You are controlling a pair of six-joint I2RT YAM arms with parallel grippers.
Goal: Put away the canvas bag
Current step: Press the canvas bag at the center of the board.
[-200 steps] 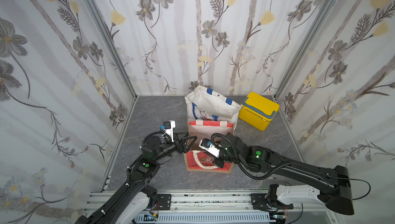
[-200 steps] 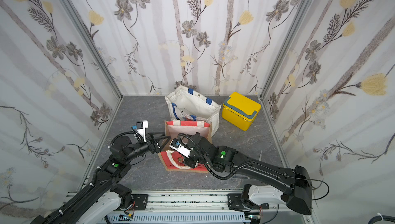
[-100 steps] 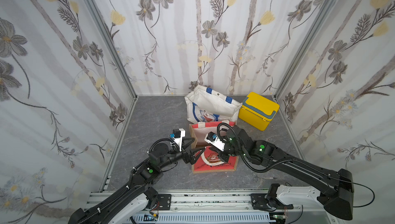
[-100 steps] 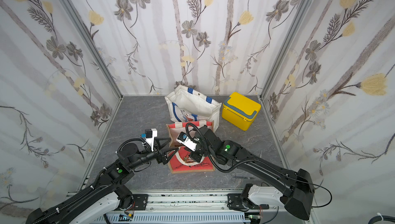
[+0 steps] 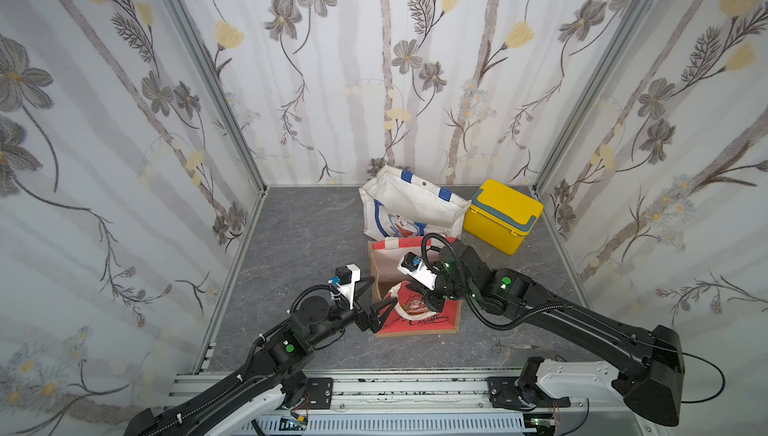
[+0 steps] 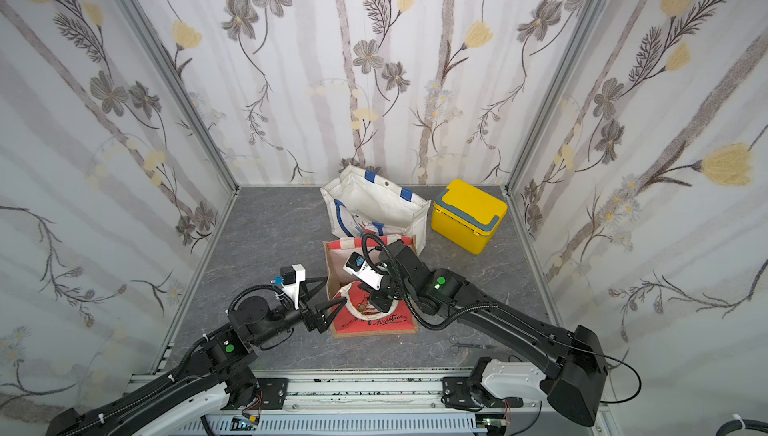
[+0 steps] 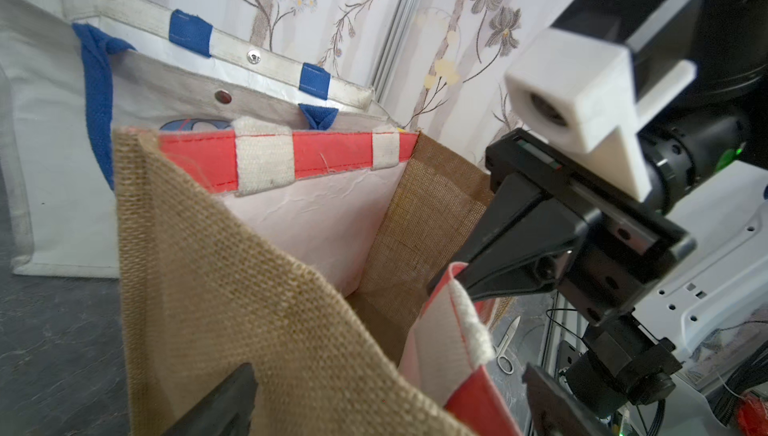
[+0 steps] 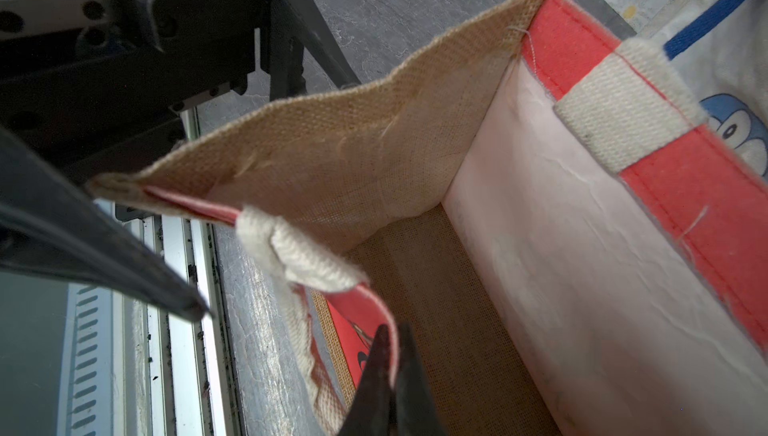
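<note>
1. The red bag (image 5: 415,318) stands open on the grey floor at lower centre in both top views, directly below the white bag (image 5: 409,205).
2. The right gripper (image 8: 392,332) is fully closed, pinching the red rim of the bag's near wall beside the cream handle.
3. The left gripper (image 5: 376,294) is spread wide. Its fingers straddle the bag's left burlap corner without clamping it.
4. A yellow box (image 5: 500,213) sits right of the white bag.
</note>
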